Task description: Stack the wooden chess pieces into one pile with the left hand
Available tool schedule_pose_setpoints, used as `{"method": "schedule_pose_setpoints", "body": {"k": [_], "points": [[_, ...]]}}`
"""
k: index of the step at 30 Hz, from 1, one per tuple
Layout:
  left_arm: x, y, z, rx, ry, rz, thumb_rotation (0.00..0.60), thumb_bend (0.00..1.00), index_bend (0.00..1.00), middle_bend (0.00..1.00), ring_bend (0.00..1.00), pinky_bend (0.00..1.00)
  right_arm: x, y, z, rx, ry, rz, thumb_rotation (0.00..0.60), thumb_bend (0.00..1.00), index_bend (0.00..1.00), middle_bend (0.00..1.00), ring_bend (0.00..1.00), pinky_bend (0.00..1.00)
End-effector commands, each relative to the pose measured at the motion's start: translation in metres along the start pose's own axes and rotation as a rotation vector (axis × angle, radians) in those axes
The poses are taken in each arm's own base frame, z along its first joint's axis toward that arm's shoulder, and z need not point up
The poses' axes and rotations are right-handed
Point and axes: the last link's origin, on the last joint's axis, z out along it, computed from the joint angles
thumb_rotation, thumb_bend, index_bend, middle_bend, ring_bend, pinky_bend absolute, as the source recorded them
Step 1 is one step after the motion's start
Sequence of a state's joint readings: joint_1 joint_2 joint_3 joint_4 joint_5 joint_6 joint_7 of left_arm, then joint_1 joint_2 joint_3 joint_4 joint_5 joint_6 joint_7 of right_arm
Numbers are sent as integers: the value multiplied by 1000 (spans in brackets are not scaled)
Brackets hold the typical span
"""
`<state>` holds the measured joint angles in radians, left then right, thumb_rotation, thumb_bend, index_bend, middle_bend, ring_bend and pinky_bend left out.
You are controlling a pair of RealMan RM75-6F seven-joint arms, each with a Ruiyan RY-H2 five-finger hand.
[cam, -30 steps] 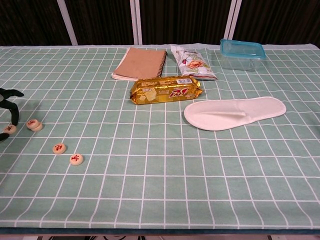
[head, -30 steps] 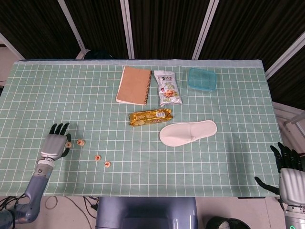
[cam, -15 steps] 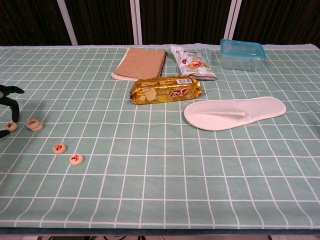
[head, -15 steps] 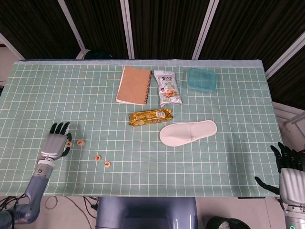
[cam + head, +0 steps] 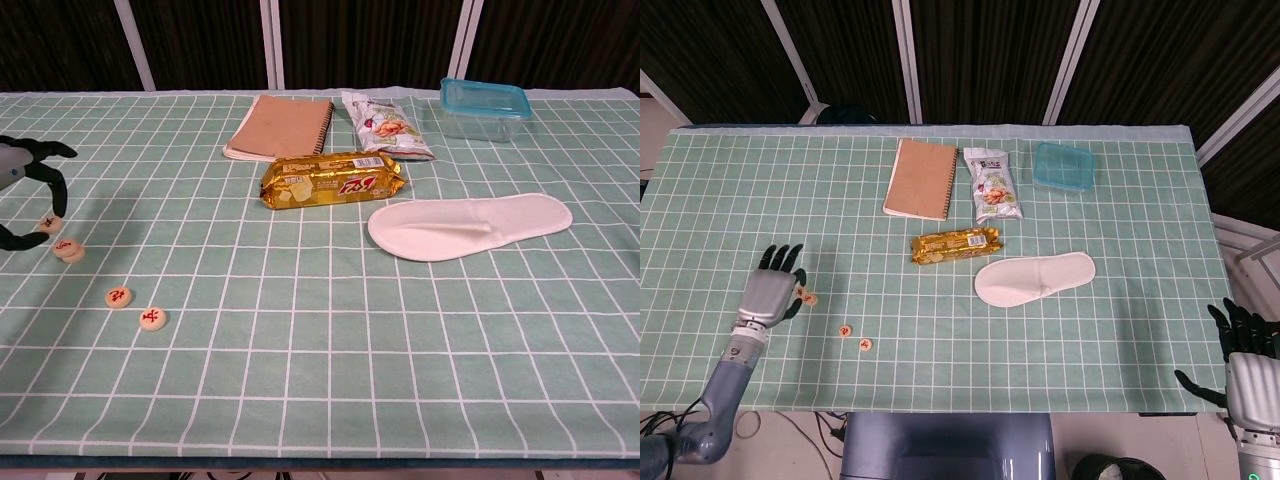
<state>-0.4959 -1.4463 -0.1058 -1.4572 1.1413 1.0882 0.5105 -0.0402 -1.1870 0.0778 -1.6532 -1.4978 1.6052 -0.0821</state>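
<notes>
The left hand (image 5: pixel 22 190) pinched a small round wooden chess piece with a red mark (image 5: pixel 48 223) between a dark finger and thumb, just above the two-piece pile of wooden chess pieces (image 5: pixel 68 249) at the near-left of the green gridded desk (image 5: pixel 330 330). The step in hand seemed to be carrying this piece onto the pile. The next move would call for centring it over the top disc, lowering it flat and letting go without nudging the stack. Two more flat wooden discs, one (image 5: pixel 118 297) and another (image 5: pixel 152 319), lay apart nearer the front, not yet stacked.

In the chest view most of the left hand was cut off by the frame edge, so the grip was only partly visible; in the head view the held piece showed beside the thumb. Whether the piece touched the pile could not be told. The right hand (image 5: pixel 1252 372) hung off the desk's near-right corner, fingers spread and holding nothing.
</notes>
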Motion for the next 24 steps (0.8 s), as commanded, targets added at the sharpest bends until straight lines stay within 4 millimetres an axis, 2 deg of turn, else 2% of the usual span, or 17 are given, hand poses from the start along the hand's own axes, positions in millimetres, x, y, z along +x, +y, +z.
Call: {"method": "schedule_pose_setpoints", "body": {"k": [1,24], "points": [[1,5,1,-8,-2,10,600,335,498,36,0,0,0,0,0,-1,0,1,600,205,94,31,0,0],[-9,12,2,2,-35,45,600,335,477,37,0,0,1,1,0,-7,2,-2,600,205,94,31,0,0]]}}
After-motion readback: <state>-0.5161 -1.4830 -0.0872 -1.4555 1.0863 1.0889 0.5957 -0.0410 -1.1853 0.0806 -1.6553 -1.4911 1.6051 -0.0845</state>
